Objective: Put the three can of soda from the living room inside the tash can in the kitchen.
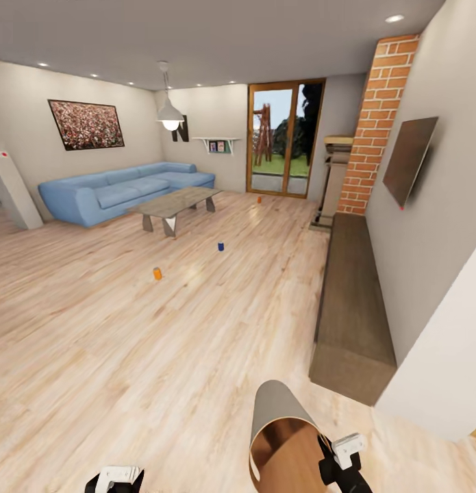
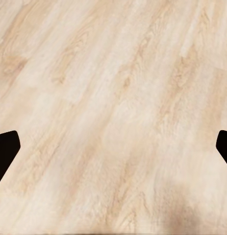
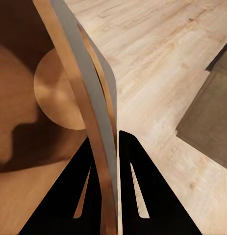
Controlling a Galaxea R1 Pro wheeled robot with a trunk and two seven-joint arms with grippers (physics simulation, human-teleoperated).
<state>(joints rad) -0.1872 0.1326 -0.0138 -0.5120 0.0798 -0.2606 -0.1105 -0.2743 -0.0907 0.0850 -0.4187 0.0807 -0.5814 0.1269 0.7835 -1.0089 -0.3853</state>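
Three soda cans stand on the living room's plank floor: an orange can (image 1: 157, 273) nearest, a blue can (image 1: 221, 246) further on, and a second orange can (image 1: 259, 200) near the glass doors. The trash can (image 1: 284, 438) hangs tilted at the lower edge of the head view, its wood-coloured inside (image 3: 54, 98) facing me. My right gripper (image 1: 331, 457) (image 3: 111, 136) is shut on its rim wall, one finger inside and one outside. My left gripper (image 1: 116, 479) (image 2: 113, 147) is open over bare floor, holding nothing. All cans are far ahead of both grippers.
A blue corner sofa (image 1: 121, 188) and a low table (image 1: 176, 203) stand at the back left. A long low wooden bench (image 1: 353, 294) runs along the right wall below a screen (image 1: 409, 157), with the brick fireplace (image 1: 378, 123) beyond. A white wall corner (image 1: 450, 356) juts in close on the right.
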